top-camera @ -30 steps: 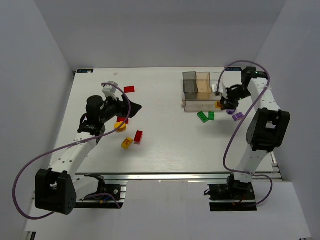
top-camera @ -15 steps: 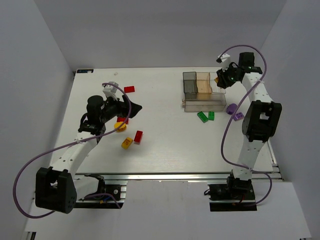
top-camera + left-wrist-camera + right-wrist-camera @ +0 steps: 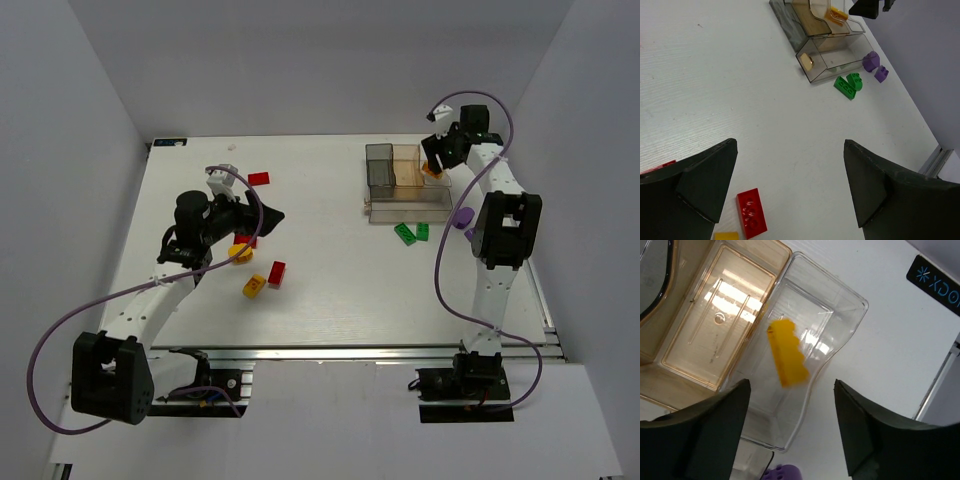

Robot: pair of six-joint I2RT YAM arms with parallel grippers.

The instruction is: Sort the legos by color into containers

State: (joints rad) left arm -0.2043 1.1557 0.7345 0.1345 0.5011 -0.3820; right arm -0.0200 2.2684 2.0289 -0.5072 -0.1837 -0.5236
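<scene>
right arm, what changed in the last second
The right gripper swung from the front tray back over the clear bin, carrying a yellow brick. It then opened and let go; the brick now shows inside that bin. The left gripper, open, and the green bricks stayed put.

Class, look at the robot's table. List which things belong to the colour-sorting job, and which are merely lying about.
Belong to the job:
three-bin organizer; yellow brick in the clear bin; green bricks; purple bricks; red bricks; loose yellow bricks.

Merely there:
purple cables; blue label; aluminium rail.
</scene>
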